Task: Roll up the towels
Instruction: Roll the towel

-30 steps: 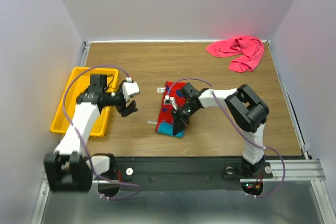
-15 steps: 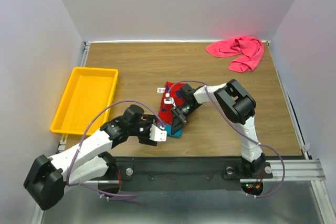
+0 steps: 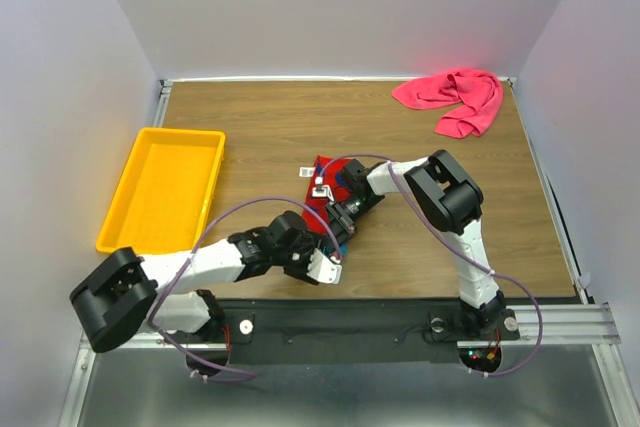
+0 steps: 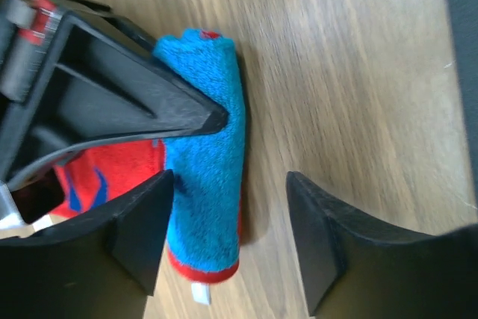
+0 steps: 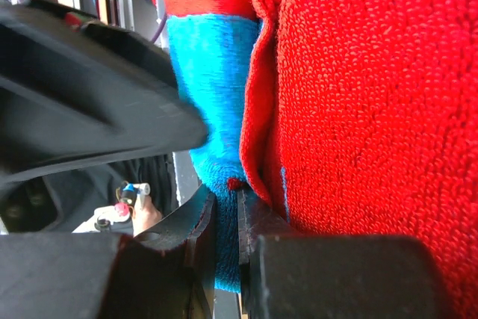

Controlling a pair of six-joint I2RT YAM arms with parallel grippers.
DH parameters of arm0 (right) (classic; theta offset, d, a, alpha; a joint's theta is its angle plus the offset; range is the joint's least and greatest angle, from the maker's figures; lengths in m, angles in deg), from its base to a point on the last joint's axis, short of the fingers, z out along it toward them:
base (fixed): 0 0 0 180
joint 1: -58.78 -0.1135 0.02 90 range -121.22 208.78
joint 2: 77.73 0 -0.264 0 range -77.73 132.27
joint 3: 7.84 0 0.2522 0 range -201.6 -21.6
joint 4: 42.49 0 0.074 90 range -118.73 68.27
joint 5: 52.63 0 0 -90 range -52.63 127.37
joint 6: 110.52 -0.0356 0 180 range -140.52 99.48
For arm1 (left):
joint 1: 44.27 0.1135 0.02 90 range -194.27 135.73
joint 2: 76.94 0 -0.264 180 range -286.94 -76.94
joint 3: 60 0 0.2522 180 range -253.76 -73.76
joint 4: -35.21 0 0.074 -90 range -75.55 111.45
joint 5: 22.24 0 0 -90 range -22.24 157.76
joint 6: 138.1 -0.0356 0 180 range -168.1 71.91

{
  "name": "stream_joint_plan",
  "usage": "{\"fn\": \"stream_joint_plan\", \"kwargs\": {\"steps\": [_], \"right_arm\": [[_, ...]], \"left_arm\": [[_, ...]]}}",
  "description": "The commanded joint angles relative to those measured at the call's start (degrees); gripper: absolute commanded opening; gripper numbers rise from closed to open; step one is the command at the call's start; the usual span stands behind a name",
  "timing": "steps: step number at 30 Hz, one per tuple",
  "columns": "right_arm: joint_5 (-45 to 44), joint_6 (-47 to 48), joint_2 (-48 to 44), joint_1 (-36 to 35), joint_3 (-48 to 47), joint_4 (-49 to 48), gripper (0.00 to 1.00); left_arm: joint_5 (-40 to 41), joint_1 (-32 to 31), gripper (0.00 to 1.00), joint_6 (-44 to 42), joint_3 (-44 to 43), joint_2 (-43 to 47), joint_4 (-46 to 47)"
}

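The patterned red, navy and teal towel point(image 3: 322, 205) lies mid-table, its near teal edge point(image 4: 208, 147) folded over into a short roll. My right gripper point(image 3: 340, 225) is shut on that teal edge point(image 5: 213, 87), pinching the cloth between its fingertips point(image 5: 226, 233) beside the red pile point(image 5: 373, 110). My left gripper point(image 3: 326, 245) is open at the towel's near end; the teal roll lies between its fingers point(image 4: 142, 229), close to the left one and apart from the right one. The plain pink-red towel point(image 3: 455, 97) sits crumpled at the far right corner.
A yellow plastic tray point(image 3: 160, 187) lies at the left edge of the wooden table point(image 3: 260, 127). The two arms cross close together near the table's front edge, with the right gripper's black finger point(image 4: 112, 95) just over the roll.
My left arm has swung from beside the yellow tray down to the near end of the patterned towel. The right gripper has kept its hold on the teal edge.
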State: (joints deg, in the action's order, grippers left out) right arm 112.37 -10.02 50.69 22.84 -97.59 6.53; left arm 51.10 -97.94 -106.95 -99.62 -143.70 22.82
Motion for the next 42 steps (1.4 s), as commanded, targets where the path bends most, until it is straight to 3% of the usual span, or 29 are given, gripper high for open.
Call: {"fn": "stream_joint_plan", "kwargs": {"steps": [1, 4, 5, 7, 8, 11, 15, 16, 19, 20, 21, 24, 26, 33, 37, 42], "right_arm": [[-1.8, 2.3, 1.4, 0.2, -1.0, 0.4, 0.09], [-2.5, 3.2, 1.0, 0.2, -0.8, 1.0, 0.09], [-2.6, 3.5, 0.9, 0.3, -0.7, 1.3, 0.09], [-3.1, 3.7, 0.3, 0.5, -0.7, 1.5, 0.11], [-3.5, 3.9, -0.2, 1.2, -1.0, 1.6, 0.15], [-6.1, 4.0, -2.7, 3.4, -1.9, 1.8, 0.31], [-10.8, 3.0, -8.4, 7.8, -3.7, 1.8, 0.53], [-12.4, 2.7, -9.7, 8.8, -4.0, 1.7, 0.55], [-14.2, 0.5, -14.1, 13.3, -4.3, 1.6, 0.62], [-13.8, 0.2, -16.4, 15.7, -4.0, 1.6, 0.74], [-13.7, 0.0, -17.7, 16.8, -3.6, 1.6, 0.78], [-17.2, 0.7, -23.1, 19.9, -2.0, 1.8, 0.82], [-18.9, 1.4, -25.9, 20.9, -0.5, 1.9, 0.91], [-24.6, 7.5, -38.5, 20.3, 6.4, 3.1, 0.92], [-35.5, 13.6, -43.1, 14.2, 10.2, 3.1, 0.91], [-46.2, 15.6, -43.3, 1.5, 13.1, -2.4, 0.86]], "left_arm": [[2.6, -0.6, 0.68, 1.5, -2.0, -3.5, 3.2], [3.7, -0.6, 0.56, 3.3, -3.7, -6.5, 1.8], [3.6, -0.6, 0.47, 3.3, -4.0, -7.2, 1.0], [3.4, -0.6, 0.37, 4.2, -4.6, -7.6, -1.0], [3.2, -0.6, 0.27, 5.1, -4.9, -7.9, -1.3], [1.6, -0.6, 0.12, 6.7, -5.9, -8.7, -6.5], [-3.6, -0.1, 0.05, 8.7, -9.5, -10.1, -14.2], [-5.7, 0.3, 0.02, 10.0, -10.2, -10.5, -14.9], [-8.8, 3.0, 0.01, 11.2, -13.5, -12.8, -17.9], [-11.3, 4.0, 0.01, 11.4, -14.8, -14.8, -19.0], [-12.9, 4.9, 0.0, 11.4, -16.0, -15.8, -20.2], [-19.1, 11.3, 0.01, 11.3, -22.3, -20.1, -25.4], [-23.4, 13.5, 0.01, 11.0, -24.4, -24.0, -27.6], [-31.1, 21.3, 0.01, 7.7, -34.9, -38.5, -38.3], [-33.5, 24.3, 0.04, 8.7, -43.3, -46.7, -43.6], [-37.9, 26.9, 0.06, 5.8, -51.7, -56.5, -51.7]]}}
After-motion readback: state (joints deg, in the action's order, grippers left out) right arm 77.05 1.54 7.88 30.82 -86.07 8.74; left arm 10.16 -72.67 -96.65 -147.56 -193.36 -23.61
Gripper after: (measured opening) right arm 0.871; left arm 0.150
